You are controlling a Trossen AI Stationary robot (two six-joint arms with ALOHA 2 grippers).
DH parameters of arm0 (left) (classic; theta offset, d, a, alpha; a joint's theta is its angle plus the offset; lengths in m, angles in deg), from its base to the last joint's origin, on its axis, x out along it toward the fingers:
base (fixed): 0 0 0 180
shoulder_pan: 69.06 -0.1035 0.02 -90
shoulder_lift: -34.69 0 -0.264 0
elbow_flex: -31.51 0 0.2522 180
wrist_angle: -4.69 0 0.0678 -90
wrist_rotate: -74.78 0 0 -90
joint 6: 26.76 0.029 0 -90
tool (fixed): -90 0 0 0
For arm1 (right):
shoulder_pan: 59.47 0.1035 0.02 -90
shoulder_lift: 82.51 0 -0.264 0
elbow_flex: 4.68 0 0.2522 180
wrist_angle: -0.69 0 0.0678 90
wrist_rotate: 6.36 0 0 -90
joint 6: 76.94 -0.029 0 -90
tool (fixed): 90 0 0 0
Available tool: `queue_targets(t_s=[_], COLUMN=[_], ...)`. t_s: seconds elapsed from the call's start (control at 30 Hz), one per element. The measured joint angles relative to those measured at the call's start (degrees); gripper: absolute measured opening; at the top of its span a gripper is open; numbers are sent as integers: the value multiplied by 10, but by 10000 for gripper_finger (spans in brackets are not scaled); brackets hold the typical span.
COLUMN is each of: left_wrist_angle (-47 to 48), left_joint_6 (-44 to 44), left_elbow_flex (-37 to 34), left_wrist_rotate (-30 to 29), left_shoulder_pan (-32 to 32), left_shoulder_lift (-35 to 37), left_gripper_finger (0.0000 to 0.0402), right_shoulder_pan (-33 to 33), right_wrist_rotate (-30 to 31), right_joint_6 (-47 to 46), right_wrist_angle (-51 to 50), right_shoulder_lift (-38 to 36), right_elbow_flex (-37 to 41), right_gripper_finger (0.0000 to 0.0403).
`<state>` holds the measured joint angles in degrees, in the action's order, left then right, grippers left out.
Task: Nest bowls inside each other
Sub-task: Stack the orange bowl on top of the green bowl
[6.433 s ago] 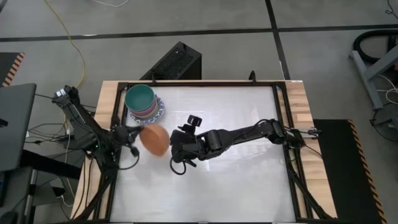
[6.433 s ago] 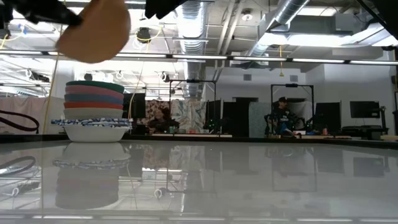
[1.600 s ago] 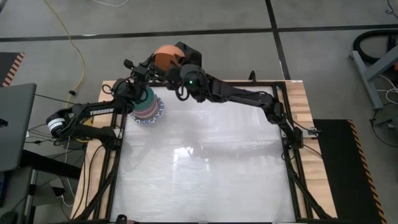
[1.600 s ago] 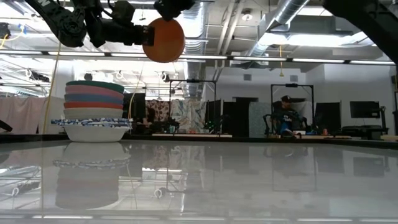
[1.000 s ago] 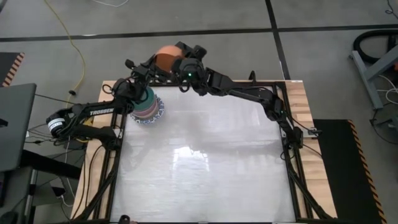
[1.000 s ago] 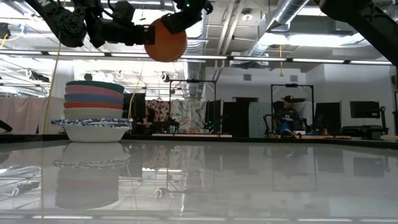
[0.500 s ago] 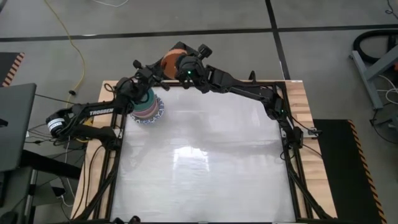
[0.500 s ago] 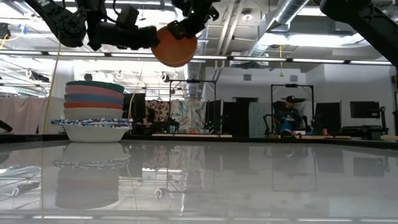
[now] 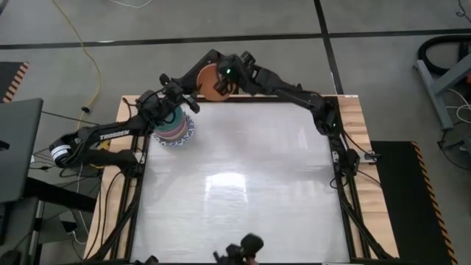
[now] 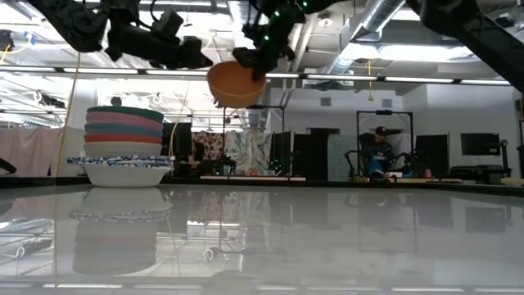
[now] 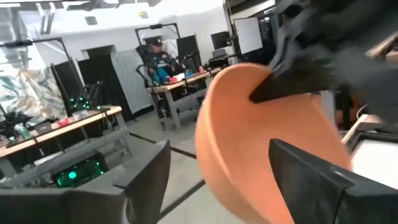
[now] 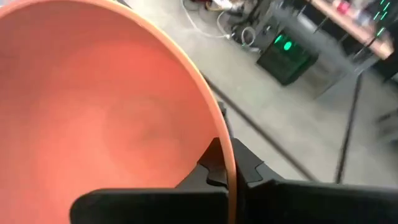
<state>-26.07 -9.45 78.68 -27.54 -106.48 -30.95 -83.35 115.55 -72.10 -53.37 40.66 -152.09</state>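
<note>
Bowls (image 9: 174, 126) sit nested in one stack at the far left corner of my worktop (image 9: 243, 191); in the low view the stack (image 10: 124, 146) shows a green rim on top, pink, blue and red bands beneath it, and a white bowl with a blue patterned rim at the bottom.

My right hand (image 9: 221, 82) is up in the air at the far edge of the worktop, clenched on the rim of the orange bowl (image 9: 207, 81). In the right wrist view my dark fingers (image 12: 219, 167) pinch that rim, one on the inside and one on the outside, with the bowl's orange hollow (image 12: 106, 118) filling most of the picture. From table height the orange bowl (image 10: 236, 83) hangs with its mouth up, above the level of the stack and off to one side of it, touching none of the other bowls.

My left hand (image 9: 182, 100) hovers over the stack, just beside the orange bowl, fingers released and spread. In the left wrist view its two fingers (image 11: 308, 180) stand apart with the orange bowl (image 11: 267, 140) close ahead and the right hand's dark tip on the rim.

A person (image 10: 378, 151) sits at a desk in the room beyond.
</note>
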Motion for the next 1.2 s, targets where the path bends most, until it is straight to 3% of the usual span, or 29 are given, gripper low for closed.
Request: queue_targets(t_s=[0.17,0.33,0.53,0.63,0.8,0.97,1.2], left_wrist_angle=[101,241,400,437,475,554,661], left_joint_6=[-26,-111,-142,-180,-263,-276,-276], left_elbow_flex=[0,0,0,0,1,1,0], left_wrist_rotate=[35,213,427,482,494,485,392], left_shoulder_pan=[15,26,48,71,136,196,241], left_shoulder_lift=[77,171,273,322,394,470,549], left_gripper_finger=[269,268,263,263,263,263,262], right_shoulder_pan=[-43,-66,-36,-24,-25,-9,11], right_wrist_rotate=[-111,-215,-229,-270,-373,-379,-381], right_joint_6=[-63,-122,-119,-121,-170,-185,-185], right_wrist_angle=[-9,-17,13,23,92,150,200], right_shoulder_lift=[0,0,21,34,63,83,91], right_elbow_flex=[0,0,0,1,1,-1,0], right_gripper_finger=[4,4,6,7,6,6,6])
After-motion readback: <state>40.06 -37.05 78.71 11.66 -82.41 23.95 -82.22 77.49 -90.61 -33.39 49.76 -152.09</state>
